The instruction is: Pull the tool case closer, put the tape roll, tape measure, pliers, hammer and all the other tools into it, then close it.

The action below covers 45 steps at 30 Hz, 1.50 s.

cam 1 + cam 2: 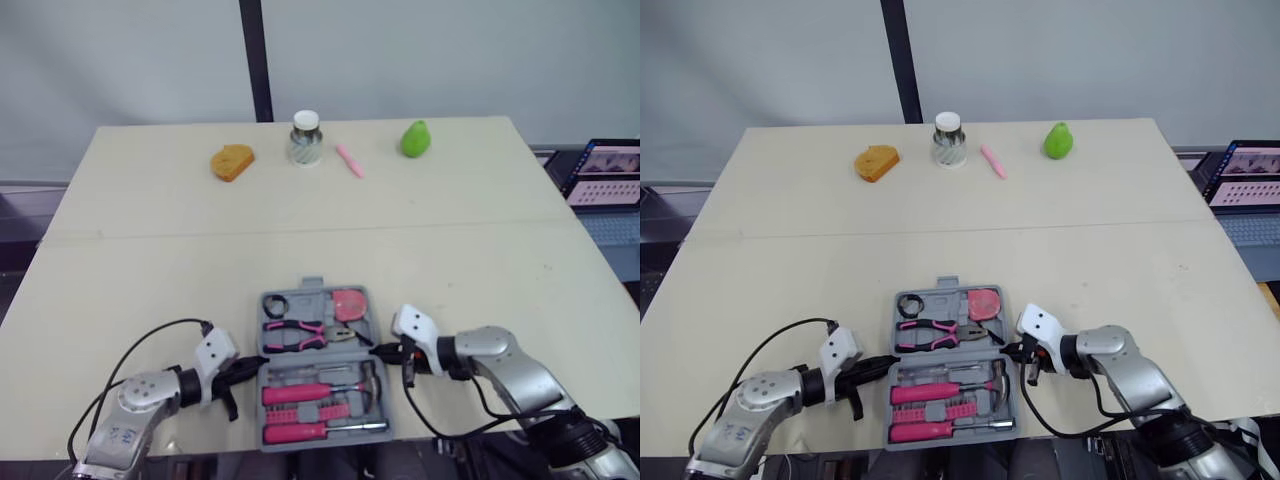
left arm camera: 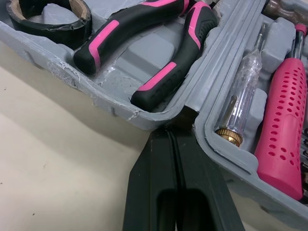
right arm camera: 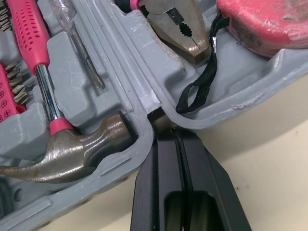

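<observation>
Tool case (image 1: 312, 284): grey, lying open flat at the near edge of the surface (image 1: 450, 260), between the two grippers. Far half holds a black tape roll (image 1: 276, 304), pink-and-black pliers (image 1: 295, 335) and a pink tape measure (image 1: 350, 303). Near half holds a pink-gripped hammer (image 3: 72, 154) and a pink screwdriver (image 1: 310, 431).

Left gripper (image 1: 255, 362): fingers (image 2: 149, 187) pressed together, gripping nothing, tips touching the hinge gap. Right gripper (image 1: 380, 350): likewise at the opposite hinge end.

Jar (image 1: 305, 138): well apart, at the far edge.
</observation>
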{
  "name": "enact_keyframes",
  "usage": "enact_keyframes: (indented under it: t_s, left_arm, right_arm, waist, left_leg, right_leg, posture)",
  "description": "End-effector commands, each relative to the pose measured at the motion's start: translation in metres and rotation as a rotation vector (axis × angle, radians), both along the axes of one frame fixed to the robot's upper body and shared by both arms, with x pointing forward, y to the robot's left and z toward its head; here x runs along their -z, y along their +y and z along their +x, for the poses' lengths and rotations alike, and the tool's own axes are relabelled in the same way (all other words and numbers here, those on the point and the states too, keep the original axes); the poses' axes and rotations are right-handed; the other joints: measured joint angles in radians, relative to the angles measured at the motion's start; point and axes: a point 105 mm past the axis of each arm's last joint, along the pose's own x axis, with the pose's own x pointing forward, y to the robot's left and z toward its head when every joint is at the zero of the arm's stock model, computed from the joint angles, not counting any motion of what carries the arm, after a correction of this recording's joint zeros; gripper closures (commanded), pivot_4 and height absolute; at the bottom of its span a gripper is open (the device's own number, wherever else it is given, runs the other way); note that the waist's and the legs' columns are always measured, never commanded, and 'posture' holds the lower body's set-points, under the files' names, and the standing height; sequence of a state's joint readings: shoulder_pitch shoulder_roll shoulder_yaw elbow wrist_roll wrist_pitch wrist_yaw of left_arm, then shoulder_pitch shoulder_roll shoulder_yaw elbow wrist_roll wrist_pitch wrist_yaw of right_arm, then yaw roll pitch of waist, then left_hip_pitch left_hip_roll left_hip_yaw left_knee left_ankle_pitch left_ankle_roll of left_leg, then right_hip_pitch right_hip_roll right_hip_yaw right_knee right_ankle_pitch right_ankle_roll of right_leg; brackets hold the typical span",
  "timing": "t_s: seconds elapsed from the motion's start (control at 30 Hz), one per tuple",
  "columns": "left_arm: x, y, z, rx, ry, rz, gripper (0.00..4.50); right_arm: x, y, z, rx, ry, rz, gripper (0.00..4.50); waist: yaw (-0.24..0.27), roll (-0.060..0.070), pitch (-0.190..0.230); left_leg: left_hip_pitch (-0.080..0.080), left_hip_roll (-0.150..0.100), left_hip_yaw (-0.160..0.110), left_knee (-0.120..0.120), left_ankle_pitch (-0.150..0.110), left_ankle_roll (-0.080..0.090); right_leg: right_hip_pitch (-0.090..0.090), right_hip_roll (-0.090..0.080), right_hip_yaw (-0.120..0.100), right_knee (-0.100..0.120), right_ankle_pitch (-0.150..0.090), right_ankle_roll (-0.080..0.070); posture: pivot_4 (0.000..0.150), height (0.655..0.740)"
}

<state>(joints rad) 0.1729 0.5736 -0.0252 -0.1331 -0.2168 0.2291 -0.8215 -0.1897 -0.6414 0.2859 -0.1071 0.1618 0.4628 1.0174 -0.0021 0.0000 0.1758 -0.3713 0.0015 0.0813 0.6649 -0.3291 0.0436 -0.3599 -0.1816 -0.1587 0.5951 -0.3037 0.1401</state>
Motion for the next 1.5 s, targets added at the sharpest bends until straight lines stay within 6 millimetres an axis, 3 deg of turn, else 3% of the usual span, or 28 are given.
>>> enact_keyframes:
  t_s: [0.03,0.17,0.27,0.37,0.5,0.6,0.63,0.87,1.07,1.5]
  left_arm:
    - [0.000,0.023,-0.008,-0.054,0.025,0.037,4.46]
    - [-0.022,0.040,-0.006,-0.099,-0.009,-0.004,4.46]
    - [-0.043,0.032,-0.016,-0.023,-0.003,-0.076,4.46]
    - [-0.046,0.016,-0.035,0.084,0.054,-0.080,4.50]
    - [-0.032,0.001,-0.058,0.166,0.162,-0.060,4.50]
    - [-0.020,-0.004,-0.063,0.181,0.196,-0.036,4.50]
    - [-0.017,-0.006,-0.063,0.180,0.201,-0.036,4.50]
    - [0.007,-0.008,-0.073,0.211,0.234,0.052,4.50]
    - [0.009,-0.006,-0.072,0.199,0.229,0.052,4.50]
    - [0.011,-0.002,-0.071,0.186,0.225,0.054,4.50]
  right_arm:
    - [-0.013,-0.020,0.009,0.049,-0.015,0.024,4.50]
    - [-0.036,-0.034,0.018,0.115,0.020,0.118,4.50]
    - [-0.050,-0.043,0.024,0.167,0.092,0.169,4.50]
    - [-0.058,-0.047,0.038,0.271,0.186,0.238,3.64]
    - [-0.064,-0.039,0.057,0.382,0.300,0.332,1.72]
    - [-0.062,-0.027,0.060,0.398,0.369,0.358,0.25]
    - [-0.061,-0.023,0.061,0.397,0.384,0.370,0.12]
    - [-0.047,-0.004,0.065,0.405,0.444,0.376,0.12]
    - [-0.043,0.014,0.066,0.362,0.473,0.393,0.12]
    - [-0.074,0.035,0.057,0.208,0.499,0.550,0.12]
  waist:
    - [-0.001,0.000,0.000]
    - [0.000,0.002,0.002]
    - [0.001,0.003,0.005]
    - [0.001,0.004,0.006]
    - [0.000,0.007,0.008]
    - [-0.001,0.009,0.009]
    - [-0.001,0.010,0.009]
    - [0.001,0.011,0.009]
    - [-0.003,0.013,0.009]
    - [-0.004,0.014,0.009]
  left_leg:
    - [0.000,0.000,0.000,0.000,0.000,0.000]
    - [-0.001,0.001,0.000,0.000,0.000,0.000]
    - [-0.001,0.001,0.000,0.000,-0.001,0.001]
    - [-0.001,0.001,0.000,0.001,-0.001,0.000]
    - [-0.002,0.001,0.000,0.000,-0.002,0.000]
    - [-0.003,0.002,0.000,-0.001,-0.002,0.000]
    - [-0.004,0.002,0.000,-0.001,-0.002,0.000]
    - [-0.004,-0.001,0.001,-0.001,-0.002,0.002]
    - [-0.003,0.001,0.003,-0.001,-0.002,0.002]
    - [-0.002,0.002,0.006,-0.002,-0.002,0.001]
  right_leg:
    - [0.000,0.000,0.000,0.000,0.000,0.000]
    - [0.000,0.001,-0.001,0.000,0.000,0.000]
    - [0.000,0.000,0.000,-0.003,0.000,0.000]
    - [0.000,-0.003,0.001,-0.004,0.000,0.000]
    - [-0.001,-0.001,0.001,-0.004,0.000,-0.001]
    - [-0.002,0.001,-0.001,-0.002,0.000,-0.002]
    - [-0.002,0.002,-0.001,-0.002,0.000,-0.002]
    - [-0.002,0.001,-0.001,-0.002,0.000,0.000]
    - [-0.002,0.002,0.000,-0.002,0.000,0.000]
    - [-0.005,0.002,0.002,0.000,0.000,0.000]
  posture:
    - [0.150,0.7400]
    - [0.150,0.7400]
    - [0.150,0.7400]
    - [0.150,0.7400]
    - [0.150,0.7400]
    - [0.150,0.7400]
    - [0.150,0.7400]
    - [0.150,0.7400]
    - [0.150,0.7400]
    - [0.150,0.7400]
